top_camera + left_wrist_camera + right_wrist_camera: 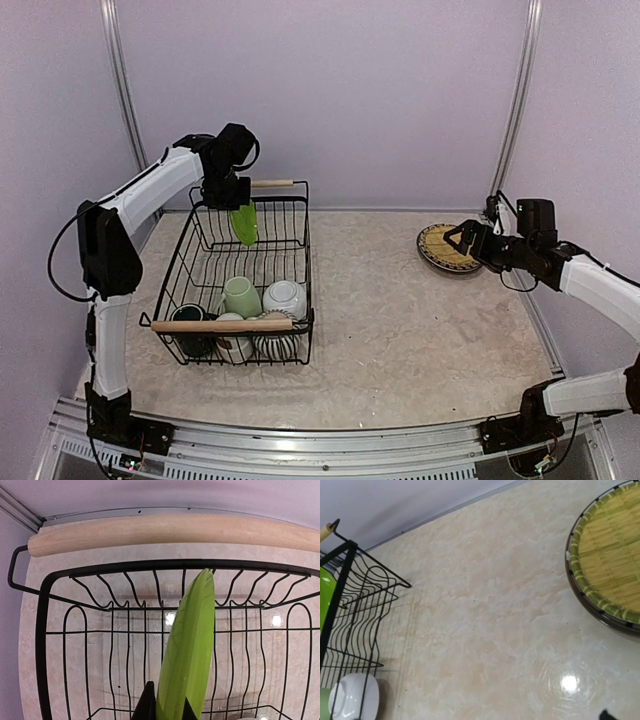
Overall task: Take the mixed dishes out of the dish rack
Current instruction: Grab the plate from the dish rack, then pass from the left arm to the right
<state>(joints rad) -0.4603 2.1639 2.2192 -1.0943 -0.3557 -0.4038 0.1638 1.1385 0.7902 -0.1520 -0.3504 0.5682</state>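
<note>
My left gripper (pixel 165 705) is shut on the edge of the lime-green plate (pixel 190 645), which it holds upright over the far end of the dish rack (pixel 42 630). From above, that plate (pixel 244 224) hangs just under the left gripper (pixel 238 195). In the rack's (pixel 305 260) near end sit a pale green mug (pixel 241 296), a white bowl (pixel 285 297), a dark teal mug (pixel 188 313) and a striped mug (pixel 272 340). A striped plate (pixel 445 248) lies flat on the table at the right, with my right gripper (pixel 465 238) open just beside it.
The rack has a wooden handle (pixel 165 530) at the far end and another (pixel 225 325) at the near end. The right wrist view shows the striped plate (pixel 610 565), the rack's corner (pixel 350 605) and the white bowl (pixel 352 697). Walls stand close behind and at the sides.
</note>
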